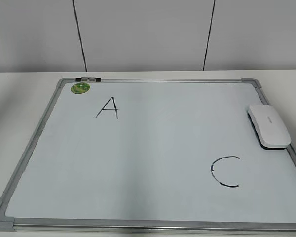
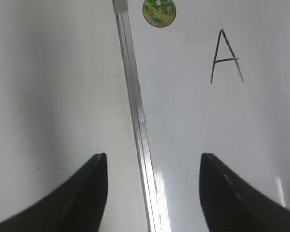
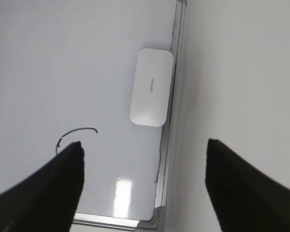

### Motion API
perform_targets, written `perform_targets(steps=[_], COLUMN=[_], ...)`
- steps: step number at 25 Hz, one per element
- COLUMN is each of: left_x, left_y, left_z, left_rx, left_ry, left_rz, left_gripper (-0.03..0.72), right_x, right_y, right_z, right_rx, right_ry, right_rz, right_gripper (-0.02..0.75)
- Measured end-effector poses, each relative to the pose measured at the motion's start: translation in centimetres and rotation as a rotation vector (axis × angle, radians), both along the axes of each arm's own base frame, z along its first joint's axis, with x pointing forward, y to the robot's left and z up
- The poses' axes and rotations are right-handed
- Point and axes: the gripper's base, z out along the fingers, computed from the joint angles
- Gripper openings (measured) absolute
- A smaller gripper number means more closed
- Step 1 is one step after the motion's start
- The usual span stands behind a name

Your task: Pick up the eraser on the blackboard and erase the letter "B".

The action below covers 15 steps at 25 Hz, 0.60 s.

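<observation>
The blackboard (image 1: 153,148) is a white board in a grey frame lying flat on the table. The white eraser (image 1: 269,125) lies on its right edge, apart from both grippers; it also shows in the right wrist view (image 3: 151,87). A black "A" (image 1: 107,107) and a black "C" (image 1: 225,171) are on the board. No letter "B" shows in any view. My left gripper (image 2: 152,157) is open and empty above the board's left frame (image 2: 137,121). My right gripper (image 3: 144,144) is open and empty above the board's near right corner (image 3: 157,217). Neither gripper shows in the exterior view.
A round green magnet (image 1: 80,88) sits at the board's far left corner, also in the left wrist view (image 2: 159,11). A small black and silver clip (image 1: 87,79) is on the far frame. White table surrounds the board, with a grey panelled wall behind.
</observation>
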Motion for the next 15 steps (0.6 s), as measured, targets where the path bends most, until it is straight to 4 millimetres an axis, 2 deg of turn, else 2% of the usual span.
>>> perform_targets(steps=[3, 5, 9, 12, 15], left_x=[-4.3, -7.0, -12.6, -16.4, -19.1], left_y=[0.0, 0.0, -0.3, -0.5, -1.0], left_z=[2.4, 2.8, 3.1, 2.9, 1.5], left_rx=[0.022, 0.026, 0.028, 0.028, 0.024], left_ry=[-0.059, -0.067, -0.095, -0.137, -0.143], left_rz=[0.018, 0.027, 0.032, 0.036, 0.012], left_gripper=[0.442, 0.442, 0.442, 0.442, 0.442], right_x=[-3.0, -5.1, -9.0, -12.0, -14.7], right_y=[0.1, 0.1, 0.2, 0.3, 0.3], right_z=[1.3, 1.9, 2.0, 1.3, -0.1], right_rx=[-0.002, -0.003, -0.004, -0.005, -0.003], right_ry=[-0.054, -0.088, -0.133, -0.154, -0.164], right_rz=[0.002, 0.002, 0.002, 0.002, 0.003], right_gripper=[0.579, 0.579, 0.579, 0.579, 0.579])
